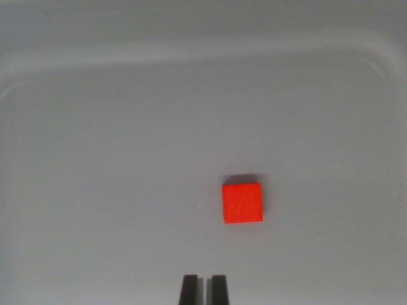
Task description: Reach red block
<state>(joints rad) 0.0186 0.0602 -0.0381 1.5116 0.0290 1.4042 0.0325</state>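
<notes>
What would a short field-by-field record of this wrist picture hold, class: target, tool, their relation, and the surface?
target: red block, lying flat, square face up
tool: two dark fingertips at the bottom edge, narrow gap between them
relation: apart; the block lies above and slightly toward the wrist view's right of the tool
surface: grey tray with a raised rim
other objects: none visible

1. One red block [242, 203], a single square piece, lying flat and alone.
2. One tool [204, 289], at the bottom edge of the wrist view.
3. Two dark fingertips [189, 289] on that tool, side by side with a narrow gap between them.
4. One grey tray [95, 127] with a raised rim and rounded corners, carrying the block; whether it sits on a tabletop cannot be told.
</notes>
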